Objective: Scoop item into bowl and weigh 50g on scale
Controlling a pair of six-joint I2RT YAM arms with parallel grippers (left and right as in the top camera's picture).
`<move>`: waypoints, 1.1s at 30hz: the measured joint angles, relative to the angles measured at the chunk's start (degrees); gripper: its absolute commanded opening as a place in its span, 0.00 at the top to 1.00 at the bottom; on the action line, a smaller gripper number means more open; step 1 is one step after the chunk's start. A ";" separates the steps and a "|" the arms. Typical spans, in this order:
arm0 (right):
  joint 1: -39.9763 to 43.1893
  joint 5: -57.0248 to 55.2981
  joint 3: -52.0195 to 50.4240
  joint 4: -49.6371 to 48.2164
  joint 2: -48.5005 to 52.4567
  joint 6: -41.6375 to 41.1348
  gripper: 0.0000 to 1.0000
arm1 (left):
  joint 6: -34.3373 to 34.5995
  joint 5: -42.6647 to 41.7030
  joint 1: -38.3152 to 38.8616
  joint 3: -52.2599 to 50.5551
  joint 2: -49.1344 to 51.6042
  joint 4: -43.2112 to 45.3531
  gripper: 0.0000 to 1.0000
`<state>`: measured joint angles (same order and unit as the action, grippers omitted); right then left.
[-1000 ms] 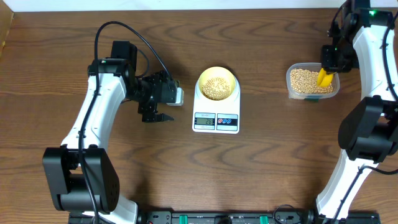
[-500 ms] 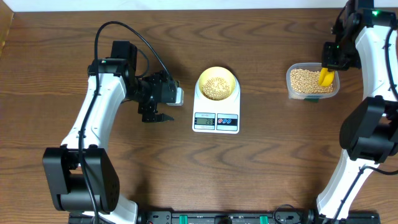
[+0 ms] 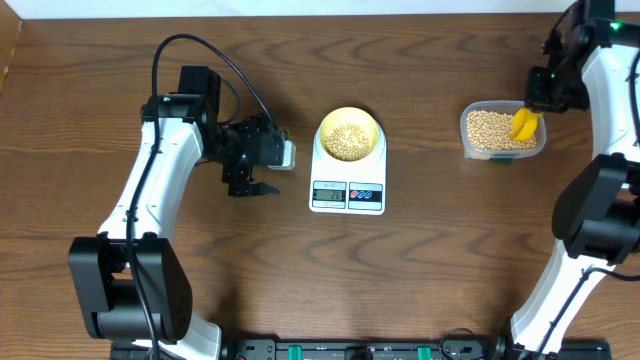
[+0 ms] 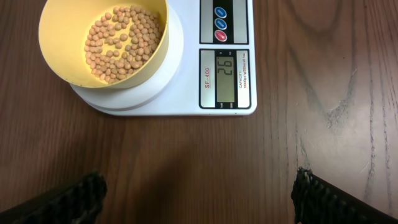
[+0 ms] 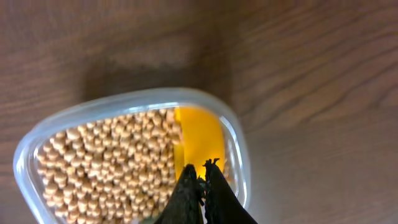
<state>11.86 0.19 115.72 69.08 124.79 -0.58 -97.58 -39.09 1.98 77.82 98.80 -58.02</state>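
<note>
While the bowl (image 3: 349, 135) of beans (image 4: 121, 40) is sitting on the scale (image 3: 347, 196), the left gripper (image 4: 199, 199) is hovering left of it, spread wide. Right of the scale, the right gripper (image 5: 200, 186) is hanging pinched together above a yellow scoop (image 5: 199, 134).

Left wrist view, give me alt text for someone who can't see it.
A yellow bowl of beans sits on a white scale whose display reads 26, on a wooden table. The open left gripper shows only fingertips in the bottom corners.

One each: bowl (image 4: 62, 40), scale (image 4: 186, 90), container (image 3: 465, 130), scoop (image 5: 198, 137)
</note>
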 measured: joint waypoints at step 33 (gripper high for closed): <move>2.97 4.98 -1.86 2.05 -0.02 0.94 0.01 | 0.02 0.00 0.02 0.00 0.00 0.00 0.03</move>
<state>14.83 5.17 113.86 71.13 124.77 0.36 -97.56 -39.09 2.00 77.82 98.80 -58.02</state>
